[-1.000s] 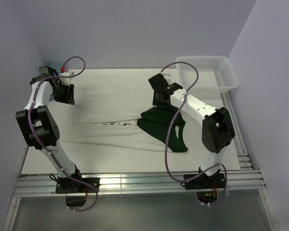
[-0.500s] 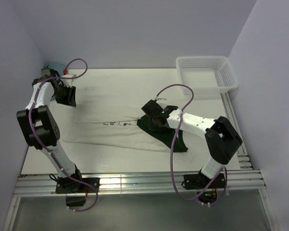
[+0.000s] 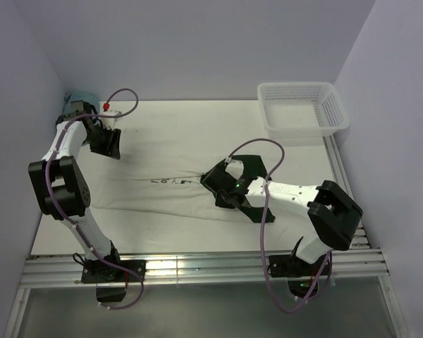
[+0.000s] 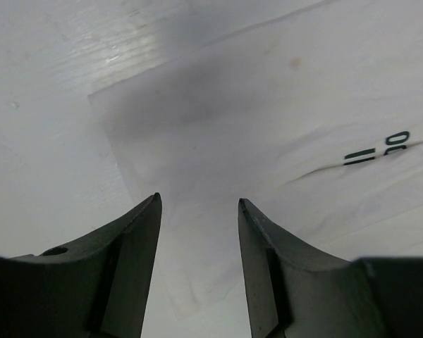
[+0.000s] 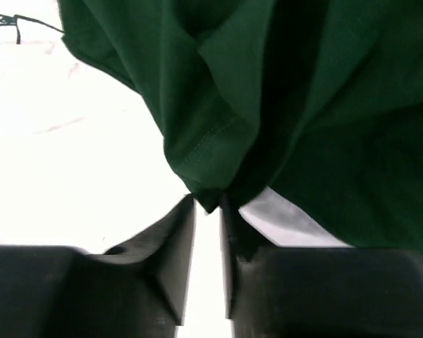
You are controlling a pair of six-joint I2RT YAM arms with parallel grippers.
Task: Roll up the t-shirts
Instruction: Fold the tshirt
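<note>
A cream-white t-shirt [image 3: 162, 165] with a small dark print [image 3: 173, 181] lies flat across the table. Its dark green sleeve [image 3: 256, 205] is bunched at the right. My right gripper [image 3: 223, 186] sits low at the sleeve's left edge. In the right wrist view it [image 5: 209, 204] is slightly open at a fold of the green sleeve [image 5: 268, 91], with cream cloth [image 5: 70, 141] beside it. My left gripper [image 3: 110, 144] hovers open over the shirt's far-left corner. In the left wrist view it [image 4: 199, 204] is empty above the cream cloth [image 4: 268, 141].
A white plastic basket [image 3: 303, 90] stands at the back right. A small teal-blue cloth [image 3: 77, 98] lies in the back-left corner. Metal rails [image 3: 197, 267] run along the near edge, and walls close in on the left, back and right.
My right gripper has moved back toward the near edge, down onto the green sleeve, and is now slightly open. My left gripper has shifted a little to the right.
</note>
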